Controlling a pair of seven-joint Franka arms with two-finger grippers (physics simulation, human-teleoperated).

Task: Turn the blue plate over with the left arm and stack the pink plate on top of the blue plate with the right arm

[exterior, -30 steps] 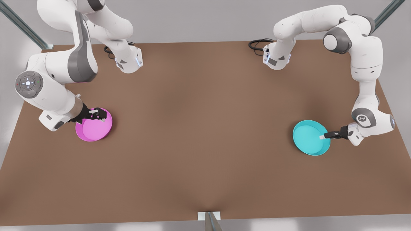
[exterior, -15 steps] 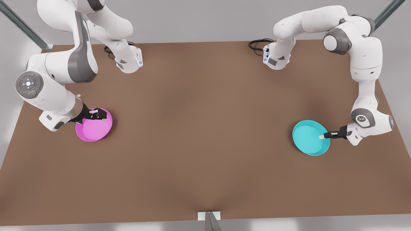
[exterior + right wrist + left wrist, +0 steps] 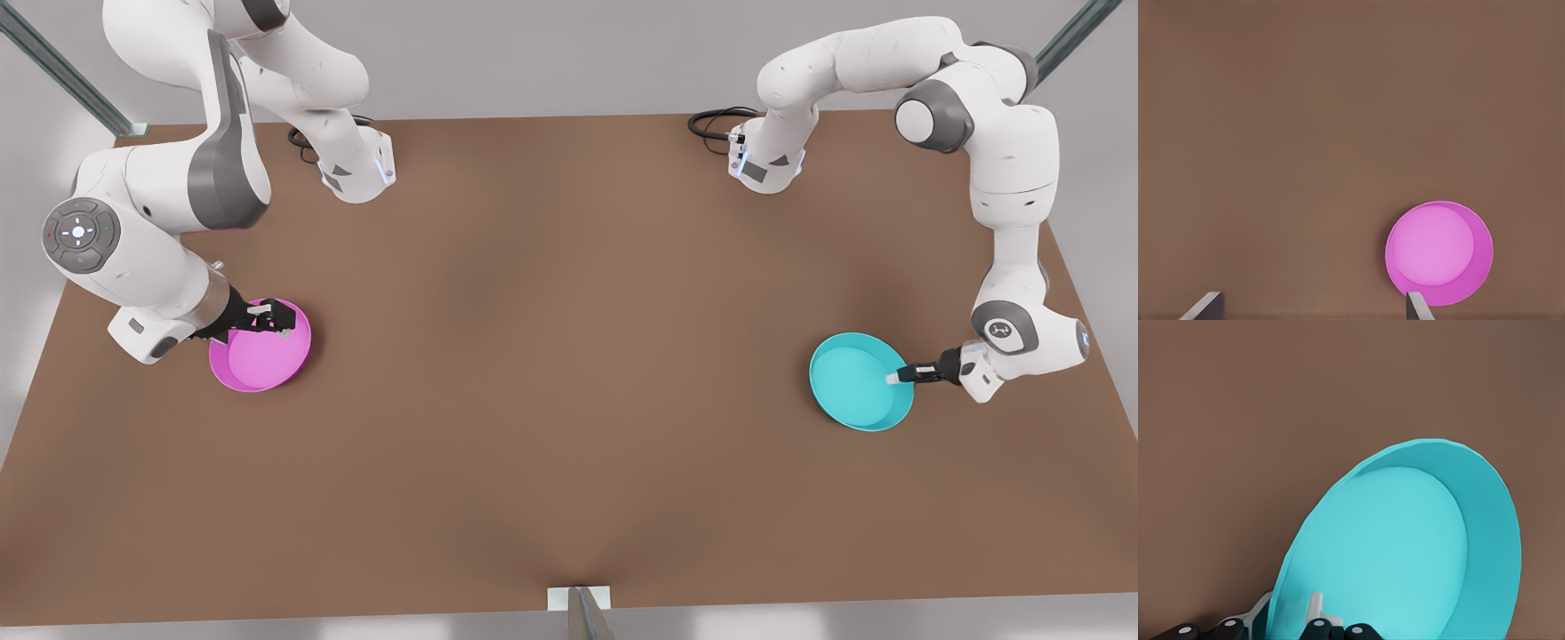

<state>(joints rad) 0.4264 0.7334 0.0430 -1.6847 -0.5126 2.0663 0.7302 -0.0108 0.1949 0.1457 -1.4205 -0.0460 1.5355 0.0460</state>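
So far little of the job looks finished; the blue plate lies on the brown table at the front view's right, open side up, so the flip is not yet done; the left gripper reaches in low from the side and its jaws are closed narrow on the plate's near rim, one finger inside the dish and the other under the rim, as the left wrist view shows. Whether the plate is lifted off the table at that edge I cannot tell. The pink plate sits well apart at the front view's left, also open side up; the right gripper hangs over its far edge with its jaws spread wide and holding nothing, the right wrist view looking down on the dish from above. Left to do, by my reading: turn the blue plate over, grasp the pink one, carry it across and set it on top.
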